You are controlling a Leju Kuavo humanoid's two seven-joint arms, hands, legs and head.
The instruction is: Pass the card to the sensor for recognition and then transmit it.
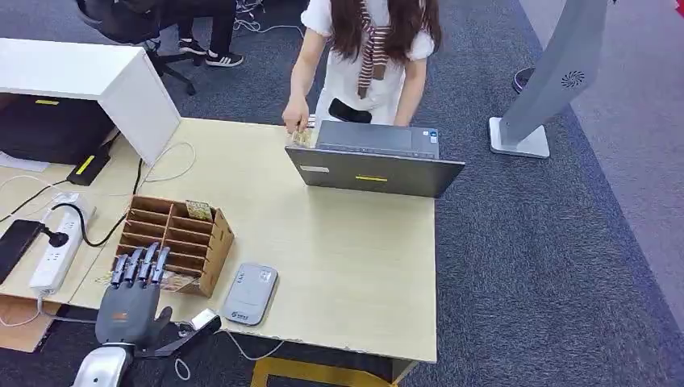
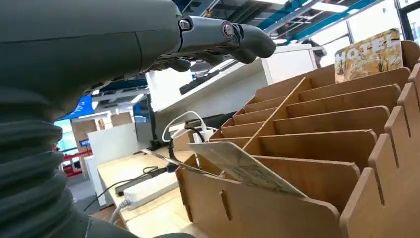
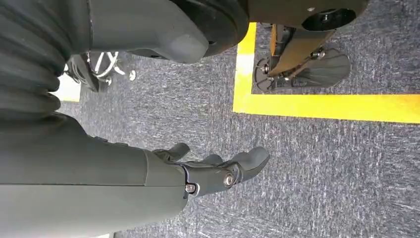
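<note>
A wooden slotted card holder (image 1: 174, 237) stands near the table's front left corner. One card (image 2: 243, 167) lies tilted in its nearest slot, and a printed hotel card (image 2: 368, 55) stands upright in a far slot (image 1: 199, 210). My left hand (image 1: 134, 297) hovers just in front of the holder, fingers stretched toward it and holding nothing; its fingers (image 2: 221, 38) reach above the near card without touching it. A grey card sensor (image 1: 250, 293) lies flat to the right of the holder. My right hand (image 3: 216, 170) hangs over the carpet with nothing in it.
A person across the table has a hand (image 1: 296, 118) on cards beside an open laptop (image 1: 374, 159). A power strip (image 1: 60, 247), a phone (image 1: 15, 246) and cables lie at the left. A white box (image 1: 95, 79) stands back left. Yellow floor tape (image 3: 327, 107) crosses the carpet.
</note>
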